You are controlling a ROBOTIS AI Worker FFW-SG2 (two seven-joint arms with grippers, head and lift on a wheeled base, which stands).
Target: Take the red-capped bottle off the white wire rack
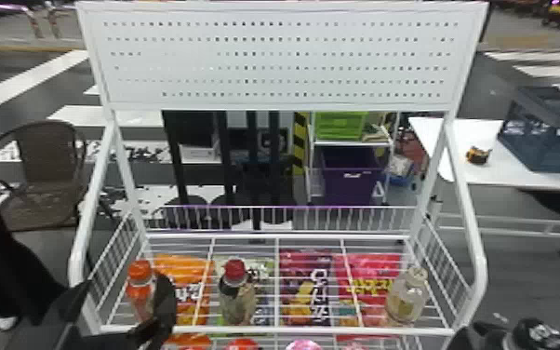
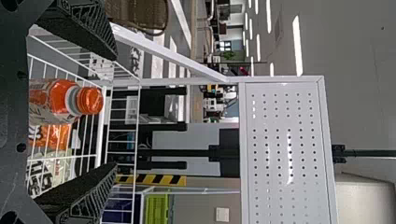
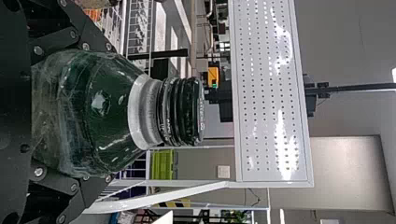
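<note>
Dark, perhaps blue, crate point(image 1: 553, 149) on white table point(image 1: 502, 172)

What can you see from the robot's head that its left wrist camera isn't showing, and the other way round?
Head view, unlike the left wrist view: the red-capped bottle standing on the rack, and a black-capped bottle at lower right.

Left wrist view, unlike the head view: ceiling lights.

Both: the orange-capped bottle, white wire rack, perforated white panel and lime-green crate.
</note>
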